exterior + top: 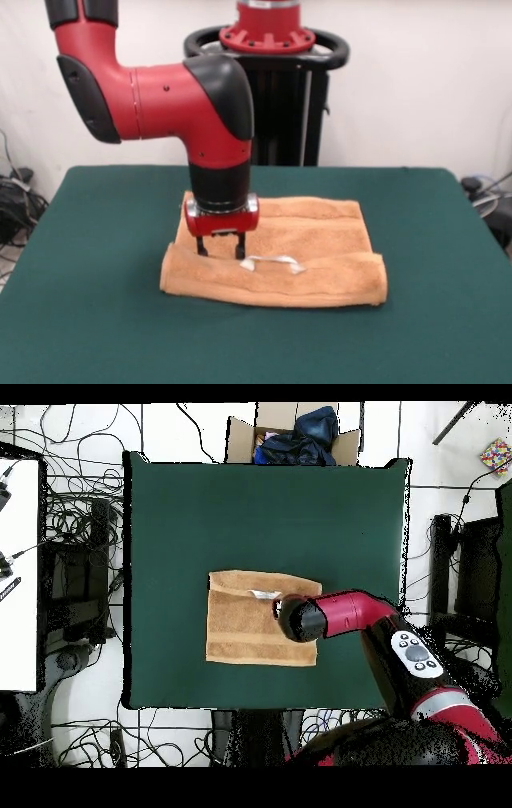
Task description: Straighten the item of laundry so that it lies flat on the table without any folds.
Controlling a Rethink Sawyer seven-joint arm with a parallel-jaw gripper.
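The orange-tan item of laundry (320,232) lies in the middle of the green table (96,240). Its front edge is folded back on itself into a thick band, and a white label (274,263) shows on top of the fold. My gripper (220,250) points straight down over the left part of the towel, open, with both fingertips (239,251) touching the cloth just behind the fold. From overhead the towel (245,639) looks roughly square on the table (200,514), with the label (263,594) near its top edge. The arm's wrist (302,619) hides the gripper there.
A cardboard box with dark clothing (290,434) stands beyond the table's top edge in the overhead view. Cables (85,534) lie on the floor to the left, beside a white surface (18,574). Green table surface surrounds the towel on every side.
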